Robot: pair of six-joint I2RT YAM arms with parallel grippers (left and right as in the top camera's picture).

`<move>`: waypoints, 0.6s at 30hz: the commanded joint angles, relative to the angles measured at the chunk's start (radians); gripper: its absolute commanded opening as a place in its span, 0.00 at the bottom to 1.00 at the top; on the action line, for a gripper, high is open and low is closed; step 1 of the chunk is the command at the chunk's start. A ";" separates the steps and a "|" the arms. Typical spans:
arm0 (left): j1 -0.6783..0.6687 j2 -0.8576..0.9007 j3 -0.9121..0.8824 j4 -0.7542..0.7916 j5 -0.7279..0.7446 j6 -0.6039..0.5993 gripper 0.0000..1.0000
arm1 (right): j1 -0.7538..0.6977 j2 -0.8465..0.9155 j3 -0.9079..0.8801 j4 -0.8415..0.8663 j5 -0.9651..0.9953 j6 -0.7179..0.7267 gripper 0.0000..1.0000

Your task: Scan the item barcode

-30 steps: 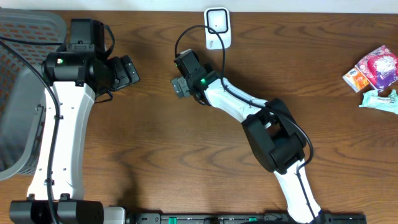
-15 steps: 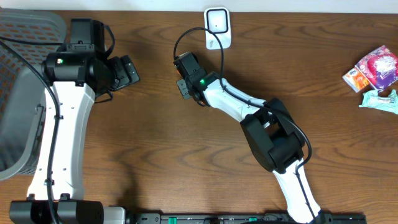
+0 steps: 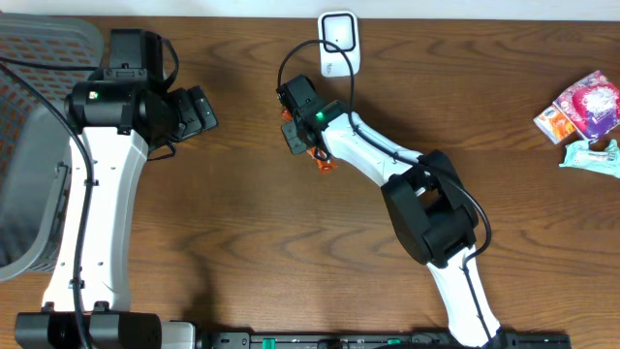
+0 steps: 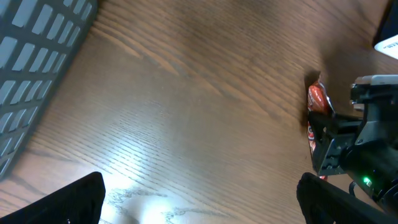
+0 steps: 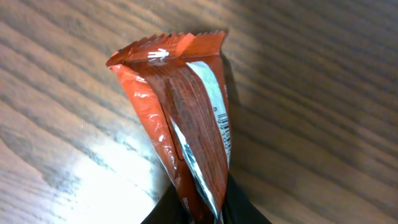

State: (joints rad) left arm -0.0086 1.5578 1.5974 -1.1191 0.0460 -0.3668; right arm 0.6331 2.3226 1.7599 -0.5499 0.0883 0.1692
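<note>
Wood-grain table (image 3: 242, 213), just below the white scanner (image 3: 339, 44): the right gripper (image 5: 198, 214), wide apart a second ago, has pinched shut on the orange snack packet (image 5: 186, 112). With the jaws now starting to open again, re-gripping the packet looks next; the left gripper (image 3: 199, 110) waits open
</note>
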 commanded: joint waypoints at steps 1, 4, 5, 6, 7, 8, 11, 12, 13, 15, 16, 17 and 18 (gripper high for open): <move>0.002 -0.011 0.008 -0.003 -0.010 -0.005 0.98 | -0.006 -0.041 0.020 -0.018 -0.012 -0.044 0.11; 0.002 -0.011 0.008 -0.003 -0.010 -0.005 0.98 | 0.000 -0.041 0.020 -0.015 -0.011 -0.044 0.38; 0.002 -0.011 0.008 -0.003 -0.010 -0.005 0.98 | 0.003 -0.041 0.020 -0.014 -0.001 -0.044 0.52; 0.002 -0.011 0.008 -0.003 -0.010 -0.005 0.98 | 0.007 -0.041 0.020 -0.015 0.024 -0.044 0.60; 0.002 -0.011 0.008 -0.003 -0.010 -0.005 0.98 | 0.011 -0.041 0.021 -0.017 0.054 -0.044 0.62; 0.002 -0.011 0.008 -0.003 -0.010 -0.005 0.98 | 0.017 -0.045 0.021 -0.024 0.116 -0.043 0.63; 0.002 -0.011 0.008 -0.003 -0.010 -0.005 0.98 | 0.032 -0.053 0.021 -0.043 0.207 -0.044 0.64; 0.002 -0.011 0.008 -0.003 -0.010 -0.005 0.98 | 0.036 -0.055 0.021 -0.045 0.222 -0.044 0.64; 0.002 -0.011 0.008 -0.003 -0.010 -0.005 0.98 | 0.042 -0.058 0.021 -0.045 0.235 -0.044 0.64; 0.002 -0.011 0.008 -0.003 -0.010 -0.005 0.98 | 0.056 -0.058 0.021 -0.042 0.257 -0.046 0.63; 0.002 -0.011 0.008 -0.003 -0.010 -0.005 0.98 | 0.063 -0.058 0.021 -0.038 0.259 -0.056 0.63; 0.002 -0.011 0.008 -0.003 -0.010 -0.005 0.98 | 0.070 -0.058 0.021 -0.033 0.259 -0.065 0.61; 0.002 -0.011 0.008 -0.003 -0.010 -0.005 0.98 | 0.075 -0.058 0.021 -0.029 0.258 -0.066 0.59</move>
State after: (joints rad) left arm -0.0086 1.5578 1.5974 -1.1191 0.0460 -0.3668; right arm 0.6815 2.3085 1.7630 -0.5869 0.2893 0.1268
